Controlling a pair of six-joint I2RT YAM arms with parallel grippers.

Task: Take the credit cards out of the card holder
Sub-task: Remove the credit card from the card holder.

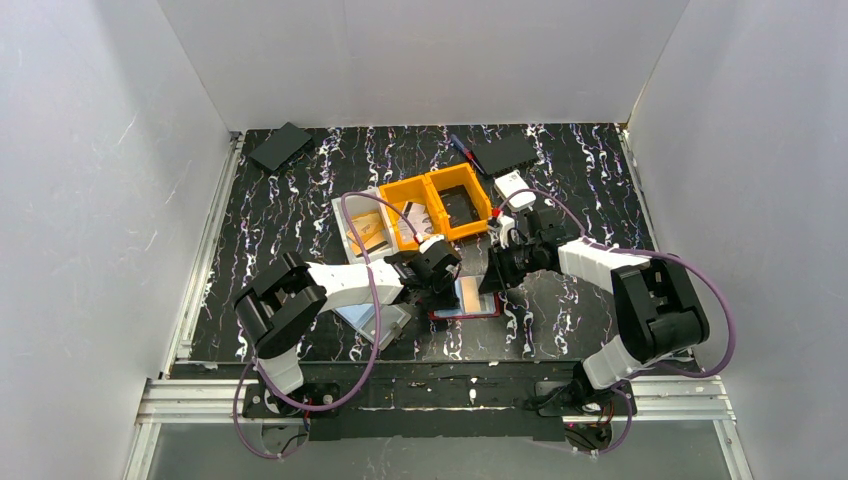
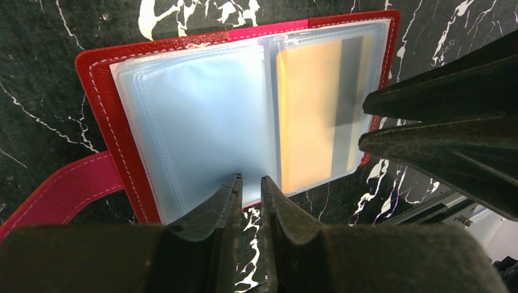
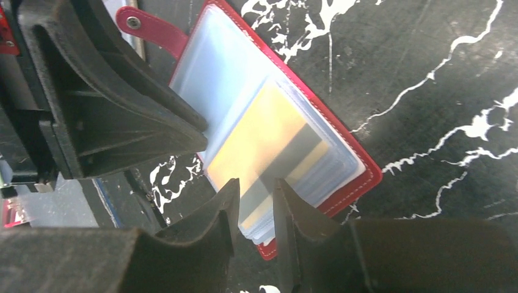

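1. Card holder (image 2: 98,67) lies open on the table (image 2: 36,61), an orange credit card (image 2: 308,110) inside its clear sleeves (image 2: 195,116).
2. Left gripper (image 2: 250,183): jaws narrowly parted at the sleeves' edge; pinch uncertain.
3. Right gripper (image 3: 255,201): slim gap at the card's end; grip unclear.

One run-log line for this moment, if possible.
card holder: open flat | credit card: not yet out | left gripper: narrowly open, tips on clear sleeves | right gripper: at card's end, grip unclear
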